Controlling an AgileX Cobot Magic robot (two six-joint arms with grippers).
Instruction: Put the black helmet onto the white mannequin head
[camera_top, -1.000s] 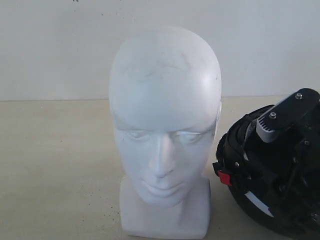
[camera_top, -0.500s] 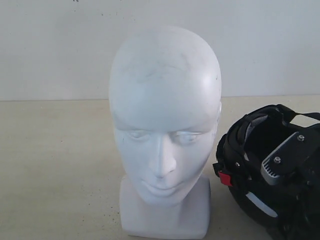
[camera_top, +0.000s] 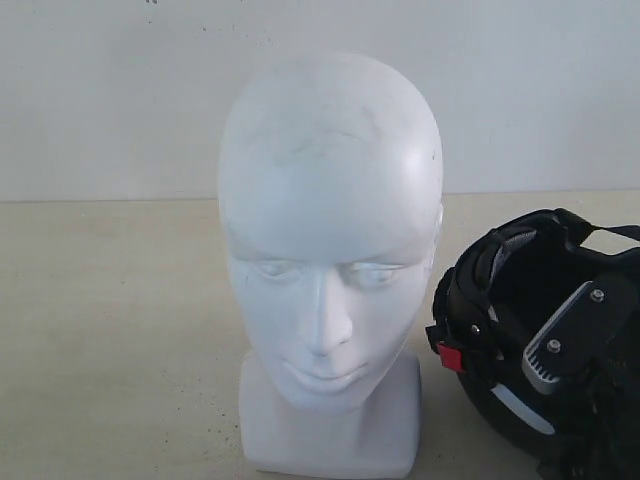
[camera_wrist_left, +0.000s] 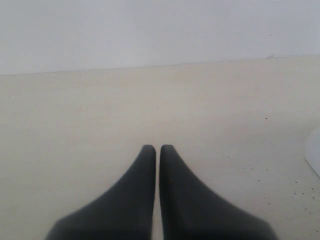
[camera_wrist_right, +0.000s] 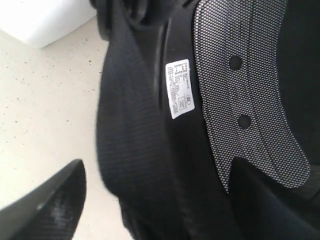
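Exterior view: the white mannequin head (camera_top: 330, 250) stands upright on the beige table (camera_top: 120, 330), with the black helmet (camera_top: 500, 300) lying opening-up just beside its neck base. The right gripper (camera_top: 560, 345) hangs at the helmet's rim, jaws spread wide and gripping nothing. The left gripper (camera_wrist_left: 157, 150) is pinched closed over the table.

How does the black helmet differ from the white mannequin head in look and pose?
The black helmet is dark and hollow; the white mannequin head is pale and smooth. The head stands upright; the helmet lies beside it with its padded inside exposed. Both rest on the table.
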